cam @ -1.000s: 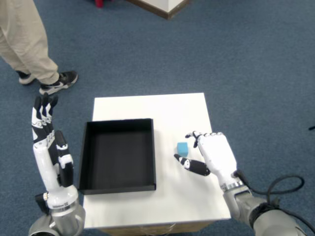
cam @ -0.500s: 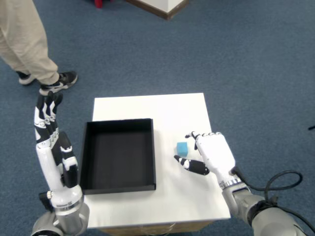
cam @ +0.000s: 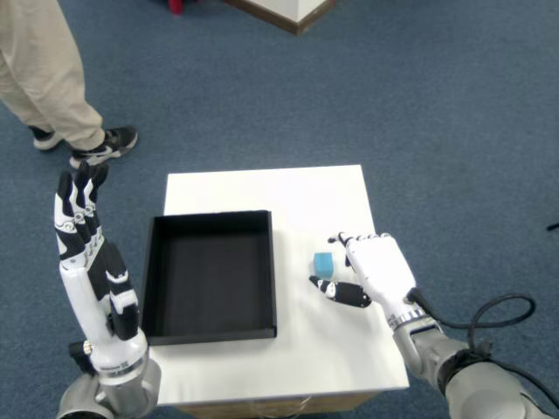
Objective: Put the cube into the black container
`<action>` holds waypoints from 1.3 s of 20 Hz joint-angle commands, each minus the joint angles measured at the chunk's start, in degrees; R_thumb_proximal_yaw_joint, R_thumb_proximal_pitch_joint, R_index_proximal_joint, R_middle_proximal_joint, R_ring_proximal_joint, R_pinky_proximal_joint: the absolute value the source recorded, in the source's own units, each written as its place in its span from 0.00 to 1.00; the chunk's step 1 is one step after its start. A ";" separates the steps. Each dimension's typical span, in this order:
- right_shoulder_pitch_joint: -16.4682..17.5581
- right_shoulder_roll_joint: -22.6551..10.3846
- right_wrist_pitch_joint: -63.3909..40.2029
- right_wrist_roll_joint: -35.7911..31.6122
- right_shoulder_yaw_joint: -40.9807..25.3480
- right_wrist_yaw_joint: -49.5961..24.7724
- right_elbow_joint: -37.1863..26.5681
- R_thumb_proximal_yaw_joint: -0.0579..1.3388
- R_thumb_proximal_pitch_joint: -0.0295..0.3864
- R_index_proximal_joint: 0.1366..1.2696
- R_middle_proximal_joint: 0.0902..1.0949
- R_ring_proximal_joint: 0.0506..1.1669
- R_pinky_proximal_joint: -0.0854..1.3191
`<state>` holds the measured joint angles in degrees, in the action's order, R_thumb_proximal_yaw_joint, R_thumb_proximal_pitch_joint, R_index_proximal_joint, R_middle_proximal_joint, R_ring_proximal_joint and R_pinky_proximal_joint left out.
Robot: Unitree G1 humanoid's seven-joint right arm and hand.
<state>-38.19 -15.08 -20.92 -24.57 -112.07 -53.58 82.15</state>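
Observation:
A small light-blue cube (cam: 324, 262) rests on the white table (cam: 288, 192), just right of the black container (cam: 210, 272). The container is an empty, shallow black tray on the table's left half. My right hand (cam: 371, 271) lies over the table to the right of the cube. Its fingers are spread, with the fingertips (cam: 342, 239) near the cube's upper right and the thumb (cam: 336, 291) just below it. The cube sits in the gap between thumb and fingers, and I see no contact. The left hand (cam: 87, 262) is raised off the table's left side, fingers straight.
A person's legs in beige trousers and black shoes (cam: 103, 144) stand on the blue carpet at the upper left. A cable (cam: 498, 319) loops beside my right forearm. A wooden furniture corner (cam: 293, 13) shows at the top.
My right hand has barely shifted beside the cube. The left hand has moved slightly off the table's left side. The cube has not moved.

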 commanded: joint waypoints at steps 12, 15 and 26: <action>-6.18 -0.69 2.06 -2.76 1.90 5.34 0.78 0.40 0.04 0.27 0.79 0.81 0.84; -6.04 -0.54 2.70 -3.01 2.01 6.96 0.75 0.41 0.04 0.27 0.76 0.78 0.82; -5.69 0.17 4.97 -3.34 2.07 12.01 0.74 0.42 0.03 0.27 0.68 0.71 0.78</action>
<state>-40.65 -14.17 -16.62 -26.62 -111.10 -41.08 82.03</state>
